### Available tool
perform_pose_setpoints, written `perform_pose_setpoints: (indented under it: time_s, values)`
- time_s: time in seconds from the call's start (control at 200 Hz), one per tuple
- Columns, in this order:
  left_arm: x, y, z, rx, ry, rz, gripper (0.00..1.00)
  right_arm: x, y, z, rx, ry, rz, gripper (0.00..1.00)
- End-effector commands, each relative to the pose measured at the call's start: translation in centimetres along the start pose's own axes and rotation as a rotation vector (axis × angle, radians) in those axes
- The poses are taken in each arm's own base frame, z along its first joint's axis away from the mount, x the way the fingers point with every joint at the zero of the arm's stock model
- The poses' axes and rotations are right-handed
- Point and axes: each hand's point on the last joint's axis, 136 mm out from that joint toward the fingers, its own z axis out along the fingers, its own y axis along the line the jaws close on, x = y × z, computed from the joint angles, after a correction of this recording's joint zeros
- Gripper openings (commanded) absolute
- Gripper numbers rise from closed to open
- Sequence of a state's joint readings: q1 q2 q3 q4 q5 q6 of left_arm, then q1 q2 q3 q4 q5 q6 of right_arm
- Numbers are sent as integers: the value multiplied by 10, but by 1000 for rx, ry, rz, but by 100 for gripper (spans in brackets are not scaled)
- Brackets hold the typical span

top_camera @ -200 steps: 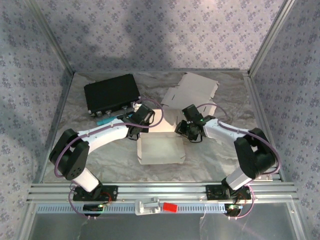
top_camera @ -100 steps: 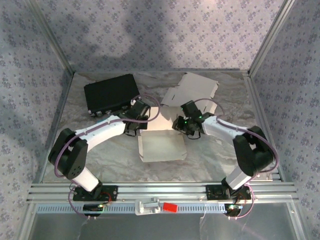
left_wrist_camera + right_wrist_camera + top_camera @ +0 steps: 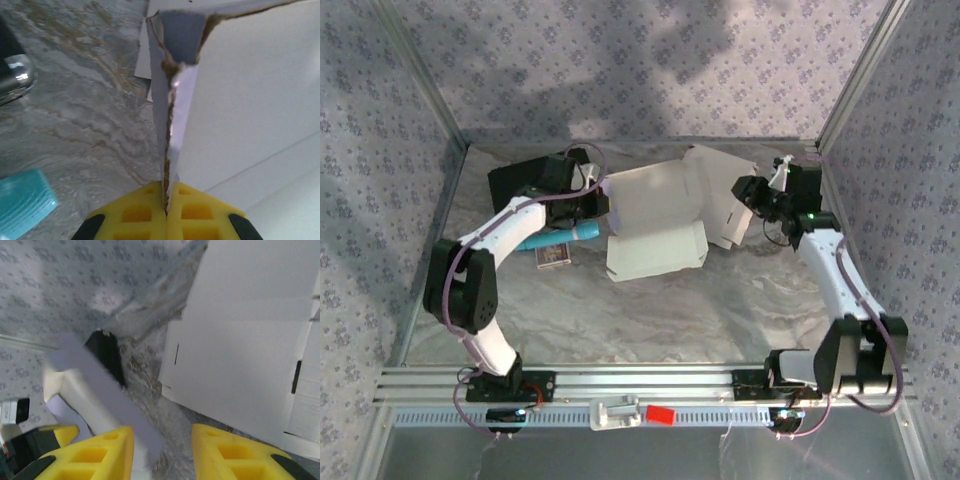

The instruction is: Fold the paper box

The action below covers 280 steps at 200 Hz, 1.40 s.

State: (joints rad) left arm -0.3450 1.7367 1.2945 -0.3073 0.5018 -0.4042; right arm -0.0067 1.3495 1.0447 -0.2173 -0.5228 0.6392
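Yellow pads of my left claw are pressed together on an upright wall of the paper box, with the torn brown card edge running straight down into the seam between them. Grip confirmed: clamped on that wall at the box's left side.

My right claw stands at the box's right side, jaws apart. A pale, blurred strip of card shows beyond the fingers, with nothing between the pads. It is not clamped.

White card throughout, the box lies partly folded on the tabletop between my two claws. One shallow tray section has raised walls, and flat panels and slotted flaps spread beyond it on the far and right sides.

Other items, all placed by the box:
- Black case: left of the box, behind my left arm.
- Teal object: left of the box, just beside its near-left corner, lying flat.
- Small carton: left of the box, just nearer than the teal object.
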Motion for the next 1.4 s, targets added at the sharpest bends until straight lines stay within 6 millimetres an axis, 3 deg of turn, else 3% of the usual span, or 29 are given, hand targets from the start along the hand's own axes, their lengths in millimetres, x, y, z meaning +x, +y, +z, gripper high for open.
perform_pose_setpoints:
  time_s: [0.0,0.1,0.12,0.2,0.62,0.949,1.394]
  values:
    - [-13,-31,-4,192,32,43,0,-7,22,10,-161,83,-46,37]
    - [-19,-31,-2,202,50,43,0,-16,39,19,-274,126,-67,39]
    - [-20,-31,-1,199,54,45,0,-24,50,17,-307,123,-90,39]
    - [-21,-30,2,195,65,40,0,-24,68,18,-382,157,-122,39]
    - [-16,-30,1,201,88,38,0,-4,91,22,-450,256,-218,40]
    - [-14,-34,-6,205,82,51,0,20,83,34,-379,335,-297,40]
    - [-12,-40,-13,206,81,70,0,35,78,48,-197,341,-487,36]
